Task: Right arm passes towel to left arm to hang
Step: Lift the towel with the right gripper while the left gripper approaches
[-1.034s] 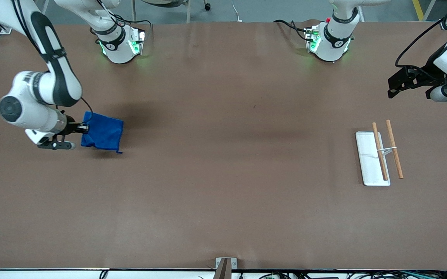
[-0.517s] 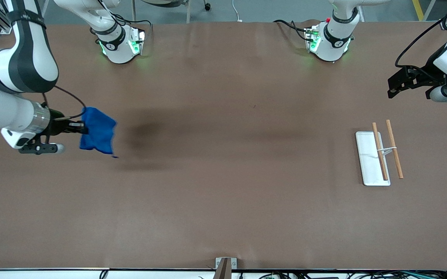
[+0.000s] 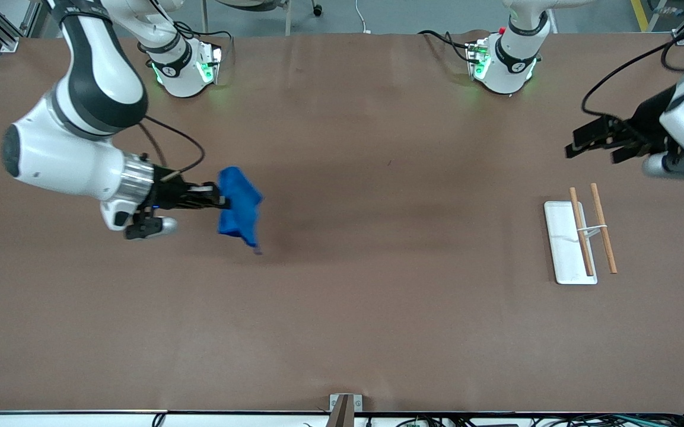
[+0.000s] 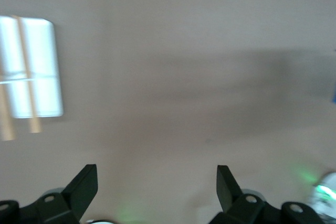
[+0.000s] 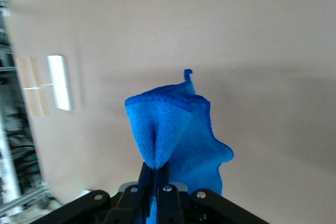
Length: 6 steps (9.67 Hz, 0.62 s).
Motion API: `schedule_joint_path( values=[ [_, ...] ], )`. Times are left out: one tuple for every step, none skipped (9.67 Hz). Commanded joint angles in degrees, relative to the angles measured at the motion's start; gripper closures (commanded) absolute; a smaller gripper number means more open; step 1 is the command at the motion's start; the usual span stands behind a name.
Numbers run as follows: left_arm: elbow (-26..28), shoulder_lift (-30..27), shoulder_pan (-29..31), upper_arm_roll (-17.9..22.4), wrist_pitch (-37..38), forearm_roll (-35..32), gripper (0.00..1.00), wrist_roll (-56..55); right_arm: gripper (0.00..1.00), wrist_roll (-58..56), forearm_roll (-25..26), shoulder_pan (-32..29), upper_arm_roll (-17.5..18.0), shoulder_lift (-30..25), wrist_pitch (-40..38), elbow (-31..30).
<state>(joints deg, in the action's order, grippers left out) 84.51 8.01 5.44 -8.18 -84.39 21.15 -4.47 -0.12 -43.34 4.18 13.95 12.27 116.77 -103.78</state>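
Brown table [image 3: 342, 308] spreads wide. The right arm [image 3: 75, 142] carries the towel [image 3: 238, 206] above it, right gripper [image 3: 218, 203] clamped on one edge, cloth hanging lengthwise, tag corner lowest. Left gripper [image 3: 592, 142], fingers apart, hovers above the table near the white rack [image 3: 562, 243].

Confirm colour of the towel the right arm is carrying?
Bright blue, plain, no pattern. The towel shows best in the right wrist view, pinched in the right pincer.

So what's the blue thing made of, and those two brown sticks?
The towel, pinched in the right gripper, looks like soft, fuzzy microfibre cloth: it droops in folds and has a stitched hem. The two sticks on the white rack base look like plain, matte wood, judging by their tan colour.
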Motion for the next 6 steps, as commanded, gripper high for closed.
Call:
schedule_joint_path(
  values=[
    [0.21, 8.48, 3.68, -0.08, -0.6, 14.88, 0.0, 4.35, 1.0, 0.47, -10.92, 1.17, 2.12, 0.74, 1.96, 0.86],
    [0.74, 11.74, 5.61, -0.08, -0.08, 22.02, 0.0, 8.47, 1.0, 0.65, -15.33, 2.39, 2.83, 0.83, 3.36, 0.86],
    [2.05, 13.68, 5.63, -0.08, 0.01, 25.48, 0.0, 11.03, 1.0, 0.56, -20.42, 3.71, 3.09, 0.92, 3.81, 0.86],
    [3.89, 15.44, 5.54, -0.43, -0.07, 30.13, 0.0, 12.01, 1.0, 0.56, -25.6, 4.94, 3.53, 0.92, 4.69, 0.86],
    [6.34, 16.16, 5.02, -0.69, -0.08, 35.74, 0.0, 12.2, 1.0, 0.56, -30.7, 5.91, 4.49, 1.09, 6.78, 0.86],
    [7.59, 17.3, 4.14, -1.22, -0.08, 39.11, 0.0, 14.11, 1.0, 0.47, -33.62, 6.97, 5.72, 1.18, 9.68, 0.86]
  ],
)
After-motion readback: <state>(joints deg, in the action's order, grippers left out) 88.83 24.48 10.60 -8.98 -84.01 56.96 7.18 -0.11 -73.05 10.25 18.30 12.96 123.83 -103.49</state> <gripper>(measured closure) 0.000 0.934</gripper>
